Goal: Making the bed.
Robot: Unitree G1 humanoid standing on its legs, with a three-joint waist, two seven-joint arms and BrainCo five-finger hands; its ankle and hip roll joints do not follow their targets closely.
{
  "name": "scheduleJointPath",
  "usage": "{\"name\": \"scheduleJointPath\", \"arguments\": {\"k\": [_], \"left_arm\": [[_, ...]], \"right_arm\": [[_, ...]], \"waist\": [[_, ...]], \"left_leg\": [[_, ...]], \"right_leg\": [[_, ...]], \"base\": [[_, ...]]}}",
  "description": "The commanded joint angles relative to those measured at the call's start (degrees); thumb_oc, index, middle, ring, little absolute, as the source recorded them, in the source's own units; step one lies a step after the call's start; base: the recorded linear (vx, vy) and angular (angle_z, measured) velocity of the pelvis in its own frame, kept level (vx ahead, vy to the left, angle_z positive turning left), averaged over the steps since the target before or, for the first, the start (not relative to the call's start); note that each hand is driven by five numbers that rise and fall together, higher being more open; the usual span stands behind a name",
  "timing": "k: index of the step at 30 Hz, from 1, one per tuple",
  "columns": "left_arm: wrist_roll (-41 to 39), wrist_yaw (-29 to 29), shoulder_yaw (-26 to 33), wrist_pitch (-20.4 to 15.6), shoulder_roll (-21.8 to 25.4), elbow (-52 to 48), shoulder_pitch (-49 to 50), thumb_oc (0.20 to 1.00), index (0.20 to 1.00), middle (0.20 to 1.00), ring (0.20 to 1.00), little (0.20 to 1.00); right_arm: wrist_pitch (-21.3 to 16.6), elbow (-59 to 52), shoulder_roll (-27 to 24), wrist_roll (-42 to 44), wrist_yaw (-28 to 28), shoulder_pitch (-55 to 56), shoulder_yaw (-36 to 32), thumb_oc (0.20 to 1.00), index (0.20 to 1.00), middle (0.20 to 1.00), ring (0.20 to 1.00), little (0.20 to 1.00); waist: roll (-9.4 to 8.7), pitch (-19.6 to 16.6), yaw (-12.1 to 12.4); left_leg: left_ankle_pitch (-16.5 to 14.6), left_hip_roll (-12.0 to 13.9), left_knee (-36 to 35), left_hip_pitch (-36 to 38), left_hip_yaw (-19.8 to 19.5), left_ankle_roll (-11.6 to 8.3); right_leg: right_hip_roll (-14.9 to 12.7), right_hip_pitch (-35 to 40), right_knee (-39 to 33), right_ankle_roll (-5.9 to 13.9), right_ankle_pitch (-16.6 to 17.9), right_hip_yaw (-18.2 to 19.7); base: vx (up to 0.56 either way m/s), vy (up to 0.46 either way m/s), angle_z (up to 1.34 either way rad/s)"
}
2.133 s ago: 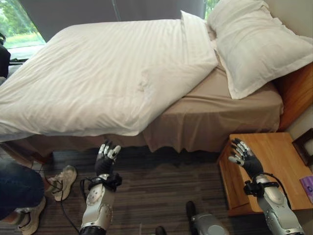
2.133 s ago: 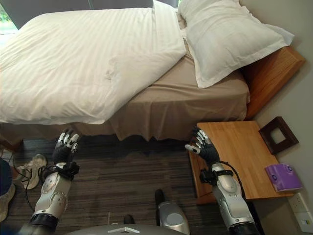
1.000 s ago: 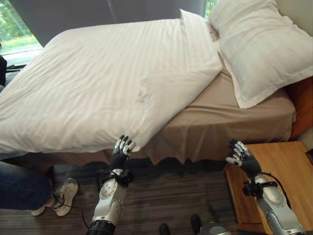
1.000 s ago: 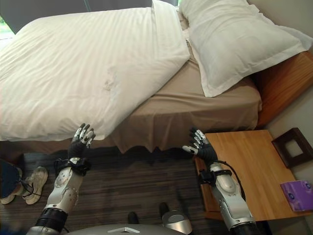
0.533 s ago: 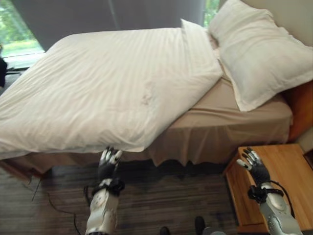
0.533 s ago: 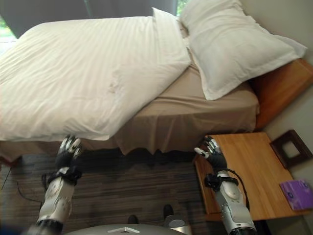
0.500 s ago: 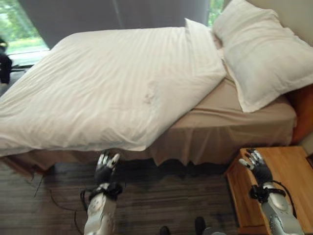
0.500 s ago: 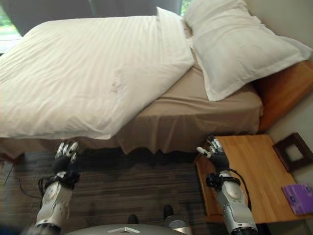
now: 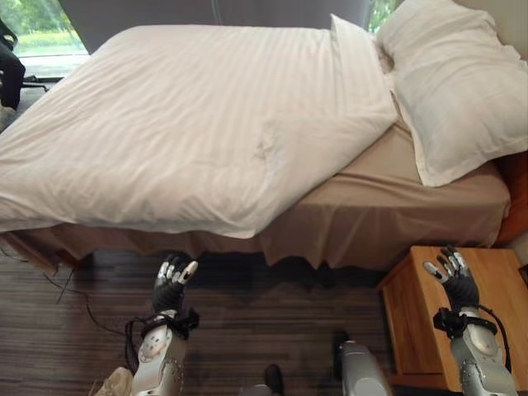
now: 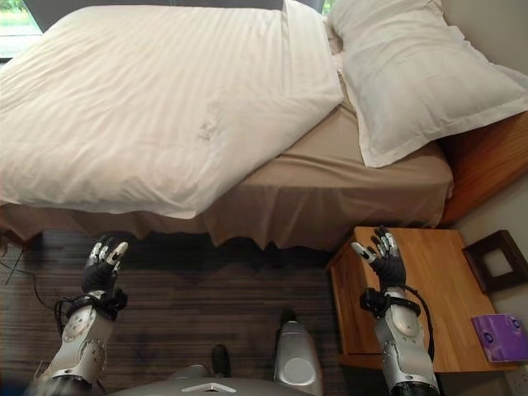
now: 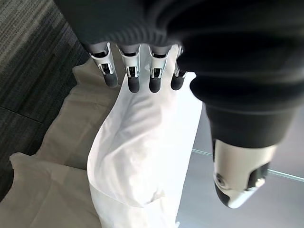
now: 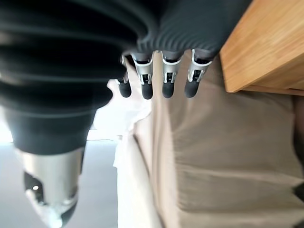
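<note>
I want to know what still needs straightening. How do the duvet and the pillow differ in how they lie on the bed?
The duvet is much the larger and covers most of the bed; the pillow sits at the head end by the wooden headboard. The duvet lies askew, one corner hanging past the mattress edge and leaving the tan sheet bare; the pillow rests on that sheet, inside the near edge. Both are white, and neither hand touches them.

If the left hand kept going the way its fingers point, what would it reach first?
Probably the overhanging edge of the white duvet: the left hand is open, held above the floor, fingers aimed at the bed. Depth is uncertain.
</note>
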Motion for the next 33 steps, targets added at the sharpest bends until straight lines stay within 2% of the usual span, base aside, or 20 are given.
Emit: {"name": "scheduleJointPath", "arguments": {"k": [1, 2, 3, 4, 5, 6, 8, 9, 10, 11, 13, 14, 20, 24, 26, 29, 31, 33], "left_arm": [[2.5, -0.9, -1.6, -4.1, 2.9, -6.6, -2.3, 1.000, 1.000, 1.000, 1.000, 1.000], [0.4, -1.7, -2.3, -4.2, 2.5, -5.3, -3.9, 1.000, 1.000, 1.000, 1.000, 1.000], [0.3, -1.7, -2.3, -4.2, 2.5, -5.2, -4.0, 1.000, 1.000, 1.000, 1.000, 1.000], [-2.3, -2.3, -2.5, -4.3, 1.7, -6.1, -4.5, 1.000, 1.000, 1.000, 1.000, 1.000], [-2.3, -2.3, -2.5, -4.3, 1.8, -6.0, -4.6, 1.000, 1.000, 1.000, 1.000, 1.000], [-2.7, -1.8, -2.6, -4.6, 1.5, -6.5, -4.5, 1.000, 1.000, 1.000, 1.000, 1.000], [-3.3, -1.3, -2.4, -4.4, 1.2, -5.8, -4.9, 1.000, 1.000, 1.000, 1.000, 1.000], [-3.6, -1.4, -2.4, -4.2, 1.3, -5.0, -5.2, 1.000, 1.000, 1.000, 1.000, 1.000], [-3.3, -1.4, -2.5, -4.3, 1.7, -4.8, -5.5, 1.000, 1.000, 1.000, 1.000, 1.000], [-2.6, -1.6, -2.5, -4.1, 2.6, -4.4, -5.3, 1.000, 1.000, 1.000, 1.000, 1.000], [-1.8, -1.5, -2.0, -4.6, 3.6, -5.2, -4.3, 1.000, 1.000, 1.000, 1.000, 1.000], [-1.9, -1.9, -0.6, -5.4, 4.4, -7.0, -4.8, 1.000, 1.000, 1.000, 1.000, 1.000], [0.5, -1.5, 0.2, -6.2, 7.2, -14.8, -6.7, 1.000, 1.000, 1.000, 1.000, 1.000], [4.9, -0.3, -0.5, -5.4, 10.5, -13.5, -9.5, 1.000, 1.000, 1.000, 1.000, 1.000], [9.4, 1.0, -1.1, -4.5, 14.1, -12.6, -12.3, 1.000, 1.000, 1.000, 1.000, 1.000], [16.9, 3.8, -1.7, -3.2, 21.1, -6.3, -17.4, 1.000, 1.000, 1.000, 1.000, 1.000], [15.8, 4.7, -2.1, -2.6, 24.3, -0.4, -21.1, 1.000, 1.000, 1.000, 1.000, 1.000], [14.4, 6.4, -2.9, -0.9, 27.9, 11.1, -27.0, 1.000, 1.000, 1.000, 1.000, 1.000]], "right_arm": [[-3.0, -3.0, -2.3, 0.3, 2.0, -3.1, 1.8, 1.000, 1.000, 1.000, 1.000, 1.000], [-3.3, -1.9, -3.6, 1.4, 1.7, -4.9, 2.9, 1.000, 1.000, 1.000, 1.000, 1.000], [-3.3, -1.9, -3.6, 1.4, 1.7, -5.0, 2.9, 1.000, 1.000, 1.000, 1.000, 1.000], [-4.1, -2.8, -4.4, 4.3, 2.0, -5.7, 2.7, 1.000, 1.000, 1.000, 1.000, 1.000], [-4.1, -2.8, -4.3, 4.3, 2.0, -5.7, 2.7, 1.000, 1.000, 1.000, 1.000, 1.000], [-4.3, -3.3, -4.9, 4.9, 2.0, -6.3, 3.1, 1.000, 1.000, 1.000, 1.000, 1.000], [-4.1, -3.0, -5.7, 4.9, 0.9, -7.0, 2.8, 1.000, 1.000, 1.000, 1.000, 1.000], [-4.1, -3.0, -6.0, 4.7, 0.8, -7.1, 2.6, 1.000, 1.000, 1.000, 1.000, 1.000], [-4.0, -3.4, -6.4, 4.9, 0.6, -7.1, 2.3, 1.000, 1.000, 1.000, 1.000, 1.000], [-4.0, -3.9, -6.4, 5.5, 1.3, -7.1, 2.4, 1.000, 1.000, 1.000, 1.000, 1.000], [-4.1, -4.1, -6.3, 5.0, 2.2, -7.0, 3.2, 1.000, 1.000, 1.000, 1.000, 1.000], [-3.9, -3.1, -5.8, 4.4, 2.3, -6.9, 3.2, 1.000, 1.000, 1.000, 1.000, 1.000], [-3.4, -3.2, -5.1, 3.5, 3.5, -5.2, 3.1, 1.000, 1.000, 1.000, 1.000, 1.000], [-2.4, -2.7, -5.4, 2.7, 4.6, -4.3, 3.7, 1.000, 1.000, 1.000, 1.000, 1.000], [-1.7, -2.9, -5.8, 2.8, 5.1, -3.9, 3.7, 1.000, 1.000, 1.000, 1.000, 1.000], [-1.4, -2.5, -6.1, 3.6, 5.9, -4.3, 4.4, 1.000, 1.000, 1.000, 1.000, 1.000], [-0.9, -2.6, -6.1, 4.1, 6.3, -4.0, 5.1, 1.000, 1.000, 1.000, 1.000, 1.000], [0.1, -3.0, -5.7, 4.8, 7.3, -1.8, 6.3, 1.000, 1.000, 1.000, 1.000, 1.000]], "waist": [[0.25, -2.8, -0.8], [-0.14, -3.1, 0.0], [-0.31, -3.3, -0.2], [-1.89, -2.4, 1.0], [-2.05, -2.6, 0.8], [-2.98, -1.6, 2.0], [-3.55, -1.0, 3.3], [-3.33, -1.2, 3.3], [-2.93, -1.3, 3.7], [-2.27, -1.5, 4.3], [-0.99, -2.1, 4.8], [-0.34, -3.1, 4.0], [0.93, -5.1, 2.4], [1.70, -5.8, 1.0], [2.04, -6.1, 0.1], [2.30, -6.4, -0.6], [2.40, -6.5, -1.2], [2.50, -6.5, -2.5]], "left_leg": [[-1.9, 7.7, 4.0, 10.8, -1.3, -6.39], [5.0, 10.0, 15.7, 5.7, -2.7, -7.66], [5.2, 9.9, 15.8, 5.3, -2.9, -7.66], [9.2, 10.6, 32.6, -1.9, -4.7, -7.30], [9.4, 10.4, 32.7, -2.4, -4.9, -7.25], [8.7, 9.2, 37.7, -5.6, -6.9, -6.31], [7.6, 9.5, 34.2, -10.0, -5.1, -5.87], [7.6, 10.5, 30.1, -11.1, -3.7, -6.28], [7.4, 10.0, 24.4, -10.6, -2.1, -6.43], [7.3, 7.3, 17.2, -10.5, -1.8, -6.13], [7.9, 5.2, 8.5, -8.3, -3.4, -6.21], [8.3, 5.9, 7.9, -5.8, -1.5, -7.42], [6.7, 4.9, -1.0, 0.8, 1.6, -6.66], [5.7, 4.0, -1.8, 1.7, 1.5, -6.18], [5.1, 3.5, -1.8, 1.7, 1.1, -5.88], [4.6, 3.2, -1.8, 2.0, 1.5, -5.80], [4.4, 3.2, -1.8, 1.9, 1.9, -5.78], [4.2, 3.2, -1.8, 1.8, 2.6, -5.86]], "right_leg": [[4.9, 2.3, 0.7, -1.41, 7.3, -0.9], [6.7, 6.7, -1.7, -4.11, 6.7, -1.7], [6.5, 6.5, -1.9, -4.14, 6.9, -1.9], [7.3, 11.1, -4.4, -7.24, 5.8, -1.4], [7.1, 10.9, -4.5, -7.23, 5.9, -1.5], [6.9, 12.7, -5.2, -7.88, 5.6, -1.1], [6.7, 15.7, -7.0, -7.72, 5.1, 0.0], [6.6, 16.5, -7.3, -7.53, 5.0, -0.1], [6.7, 17.3, -7.7, -7.12, 4.7, 0.5], [7.3, 17.7, -7.8, -6.77, 4.3, 1.5], [8.1, 18.3, -7.8, -6.11, 3.8, 2.4], [8.2, 18.1, -7.9, -5.87, 3.1, 1.8], [8.2, 17.4, -7.9, -4.71, 2.8, 2.8], [7.8, 17.1, -7.9, -4.51, 2.7, 3.4], [7.5, 17.2, -7.9, -4.57, 2.3, 3.7], [7.5, 17.3, -7.9, -4.45, 2.2, 4.2], [7.6, 17.1, -7.9, -4.32, 2.3, 4.5], [7.7, 16.6, -7.9, -4.00, 2.5, 5.0]], "base": [[0.27, -0.290, 0.14], [0.26, -0.291, 0.23], [0.35, -0.472, 0.52], [0.15, -0.265, 0.41], [0.24, -0.364, 0.25], [0.16, -0.171, 0.17], [0.25, -0.153, -0.03], [0.28, -0.025, -0.32], [0.32, 0.033, -0.17], [0.30, 0.076, -0.09], [0.26, 0.081, -0.23], [0.18, 0.048, -0.55], [0.13, 0.074, -0.51], [0.07, 0.071, -0.05], [0.06, 0.052, 0.14], [0.06, 0.037, 0.17], [0.04, 0.021, -0.01], [0.04, 0.028, -0.07]]}}
